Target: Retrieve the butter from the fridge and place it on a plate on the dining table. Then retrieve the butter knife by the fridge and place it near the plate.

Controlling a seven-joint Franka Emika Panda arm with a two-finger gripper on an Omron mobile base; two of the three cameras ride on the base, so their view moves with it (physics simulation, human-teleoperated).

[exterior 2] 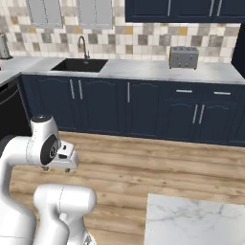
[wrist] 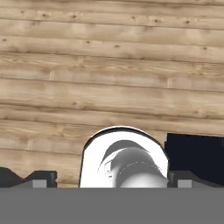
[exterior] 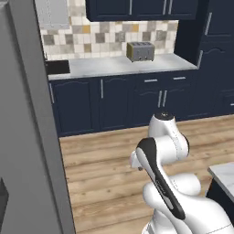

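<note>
The fridge (exterior: 27, 137) is the tall matte grey face that takes up the left of the left base view. A corner of the dining table (exterior: 224, 176) shows at the right; its marble top (exterior 2: 191, 217) lies at the bottom right of the right base view. My gripper (wrist: 113, 180) points down at the wooden floor. Its two dark fingertips (wrist: 41, 179) stand wide apart at the bottom corners of the hand view, open, with nothing between them. The arm is folded over the base. The butter, the plate and the butter knife are out of view.
A grey counter (exterior 2: 143, 69) on navy cabinets (exterior: 114, 100) runs along the far wall. It carries a toaster (exterior: 140, 51) and a black sink (exterior 2: 79, 64) with a tap. Bare wooden floor (exterior: 105, 173) lies between me and the cabinets. A navy block (wrist: 197, 159) sits at the right of the hand view.
</note>
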